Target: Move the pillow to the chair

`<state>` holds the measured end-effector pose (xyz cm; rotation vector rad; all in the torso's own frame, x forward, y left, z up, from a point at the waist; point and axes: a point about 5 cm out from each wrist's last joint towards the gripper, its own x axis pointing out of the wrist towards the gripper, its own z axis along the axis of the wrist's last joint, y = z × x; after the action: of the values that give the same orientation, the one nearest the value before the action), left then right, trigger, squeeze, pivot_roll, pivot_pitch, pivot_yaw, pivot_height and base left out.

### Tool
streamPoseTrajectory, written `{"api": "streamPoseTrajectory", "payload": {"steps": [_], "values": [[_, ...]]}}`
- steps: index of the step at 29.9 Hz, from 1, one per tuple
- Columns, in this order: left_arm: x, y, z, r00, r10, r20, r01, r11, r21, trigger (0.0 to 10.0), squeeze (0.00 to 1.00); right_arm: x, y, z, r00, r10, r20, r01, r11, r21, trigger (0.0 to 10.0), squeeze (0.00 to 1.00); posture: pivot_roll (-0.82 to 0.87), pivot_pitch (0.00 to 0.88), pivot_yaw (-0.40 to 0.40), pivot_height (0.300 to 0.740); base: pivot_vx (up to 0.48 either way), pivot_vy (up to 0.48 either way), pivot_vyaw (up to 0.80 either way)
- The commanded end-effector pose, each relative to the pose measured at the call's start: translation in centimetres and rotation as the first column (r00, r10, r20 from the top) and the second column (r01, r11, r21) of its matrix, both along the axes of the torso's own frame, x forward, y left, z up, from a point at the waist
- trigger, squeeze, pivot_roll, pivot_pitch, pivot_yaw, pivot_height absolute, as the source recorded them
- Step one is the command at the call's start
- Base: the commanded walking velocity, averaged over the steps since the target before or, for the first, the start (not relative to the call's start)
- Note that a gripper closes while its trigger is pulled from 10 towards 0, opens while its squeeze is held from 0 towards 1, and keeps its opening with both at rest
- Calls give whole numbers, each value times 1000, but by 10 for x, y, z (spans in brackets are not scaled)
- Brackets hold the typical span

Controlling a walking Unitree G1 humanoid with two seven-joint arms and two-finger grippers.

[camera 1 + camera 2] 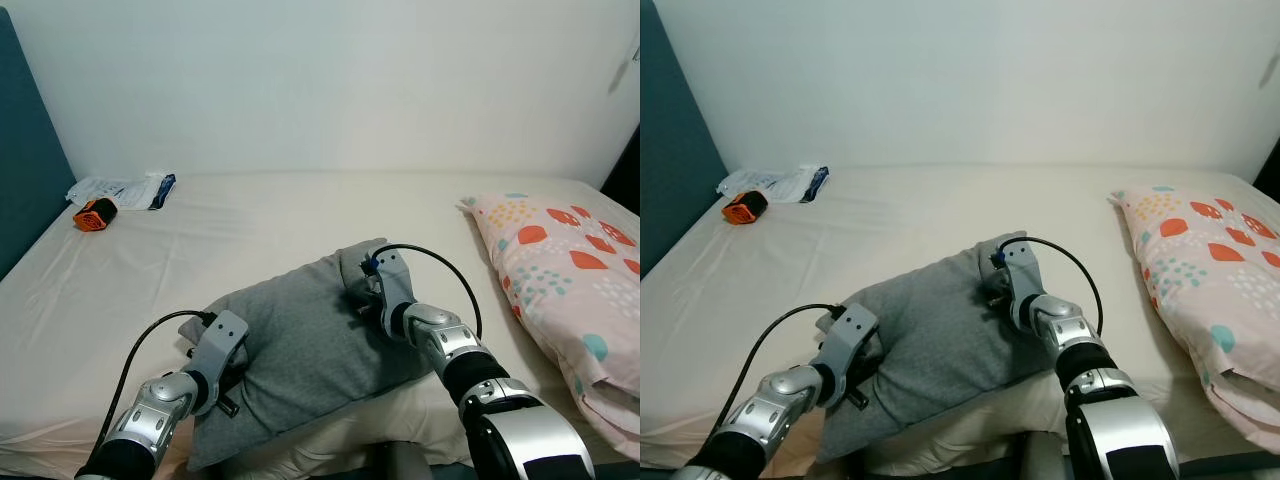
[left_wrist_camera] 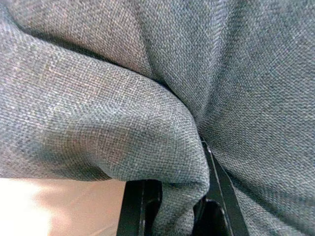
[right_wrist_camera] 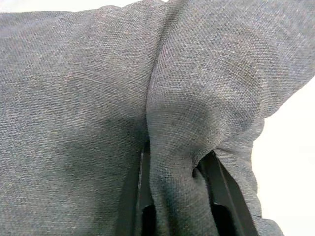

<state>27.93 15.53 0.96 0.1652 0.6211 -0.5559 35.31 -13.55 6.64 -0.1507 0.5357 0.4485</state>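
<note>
A grey fabric pillow (image 1: pixel 300 350) lies at the near edge of the cream bed (image 1: pixel 250 230). My left gripper (image 1: pixel 222 372) is shut on the pillow's near left edge; in the left wrist view a fold of grey cloth (image 2: pixel 182 191) is pinched between the black fingers (image 2: pixel 140 206). My right gripper (image 1: pixel 368 292) is shut on the pillow's far right corner, and the right wrist view has a ridge of cloth (image 3: pixel 177 196) squeezed between its fingers (image 3: pixel 231 196).
A pink pillow with coloured shapes (image 1: pixel 565 270) lies on the bed's right side. An orange object (image 1: pixel 95 214) and a white plastic packet (image 1: pixel 125 190) sit at the far left by the teal headboard (image 1: pixel 25 150). A white wall stands behind the bed.
</note>
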Motion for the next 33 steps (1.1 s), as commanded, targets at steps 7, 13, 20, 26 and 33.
{"api": "streamPoseTrajectory", "payload": {"steps": [7,13,20,26,33], "values": [[-11,-37,-14,993,78,-84,-91,984,-153,0,0,-13,10,-17,1000,3,-10,-2,998,64,0,0,17,0,-119,515,0,0,0],[11,-33,15,962,271,-44,-273,924,-269,3843,0,7,4,22,977,-148,154,106,963,249,7059,0,28,0,-129,515,0,0,0],[37,-14,57,866,490,100,-434,835,-340,10000,0,13,3,57,905,-230,357,115,941,317,10000,0,32,0,-154,515,0,0,0],[37,-6,62,800,546,250,-489,834,-256,10000,0,8,8,54,885,-149,442,66,978,198,10000,0,32,0,-160,515,0,0,0],[23,-13,79,737,443,510,-415,893,-175,10000,0,-2,6,46,847,-87,525,76,996,42,10000,0,44,0,-179,515,0,0,0]]}}
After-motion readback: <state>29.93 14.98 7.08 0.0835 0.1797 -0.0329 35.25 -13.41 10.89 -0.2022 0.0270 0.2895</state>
